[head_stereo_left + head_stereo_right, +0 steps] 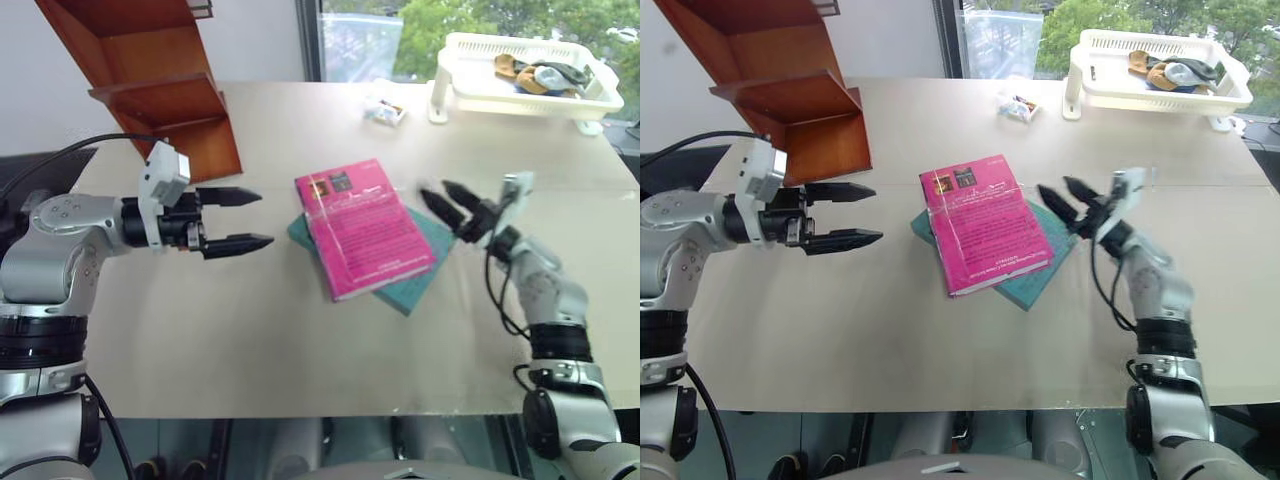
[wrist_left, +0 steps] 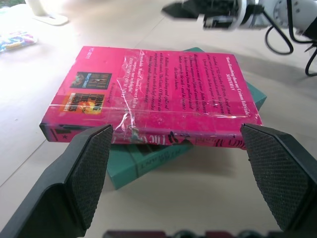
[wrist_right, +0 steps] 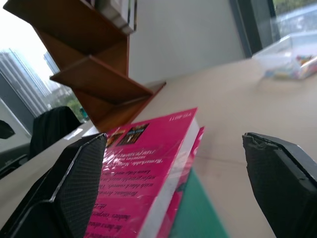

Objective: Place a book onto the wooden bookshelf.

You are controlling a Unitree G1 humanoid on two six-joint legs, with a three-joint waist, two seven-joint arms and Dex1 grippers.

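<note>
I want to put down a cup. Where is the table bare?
Bare: the near strip in front of the pink book, and the middle between the wooden bookshelf and the white basket. Crowded: around the stacked books, flanked by the left hand and right hand.

pink wrapped book (image 1: 364,229) flat on teal book, mid-table; wooden bookshelf (image 1: 158,80) upright at table's far-left.

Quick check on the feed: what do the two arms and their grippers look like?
Silver-grey metal arms with black joint bands and loose black cables. Left gripper and right gripper each have two black tapered fingers with textured pads; a pale camera block sits at each wrist.
</note>
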